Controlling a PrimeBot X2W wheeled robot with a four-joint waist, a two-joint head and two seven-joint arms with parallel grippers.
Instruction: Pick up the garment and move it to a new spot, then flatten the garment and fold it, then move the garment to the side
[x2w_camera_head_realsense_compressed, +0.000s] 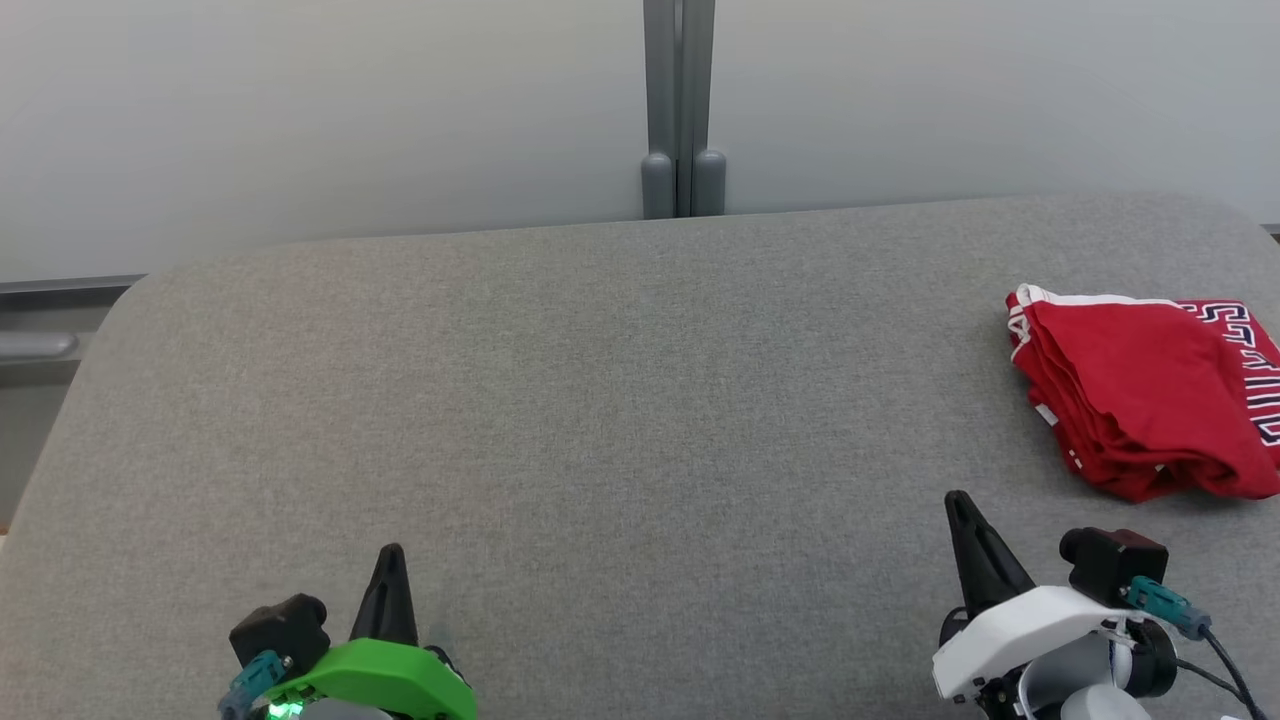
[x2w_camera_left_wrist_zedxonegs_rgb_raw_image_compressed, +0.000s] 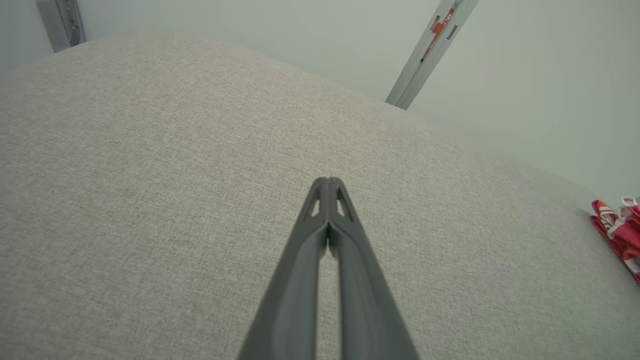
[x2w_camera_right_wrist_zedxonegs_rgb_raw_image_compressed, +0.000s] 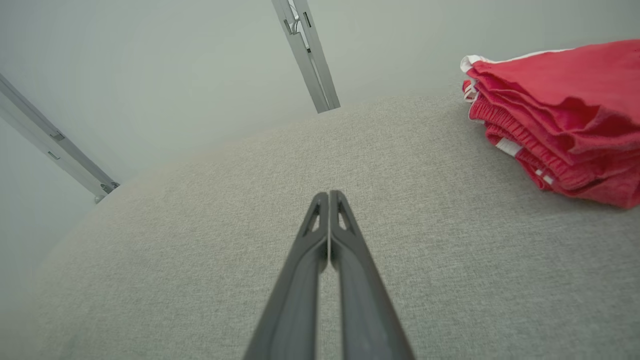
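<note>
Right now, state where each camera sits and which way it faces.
Head view: head-mounted, facing down at the grey surface; left gripper and right gripper at bottom.
Left wrist view: wrist-mounted, along its shut fingers, across the surface toward the wall.
Right wrist view: wrist-mounted, along its shut fingers, across the surface toward the wall.
All share the red garment.

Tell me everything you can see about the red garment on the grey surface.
The red garment looks like soft cloth with white trim, a gathered elastic band and a strip of dark-and-white lettering. It is folded into a stack of several layers, lying flat on the grey padded surface at the robot's right, partly cut off by the head view's edge. Only the surface touches it; the right gripper sits apart, nearer the robot.
</note>
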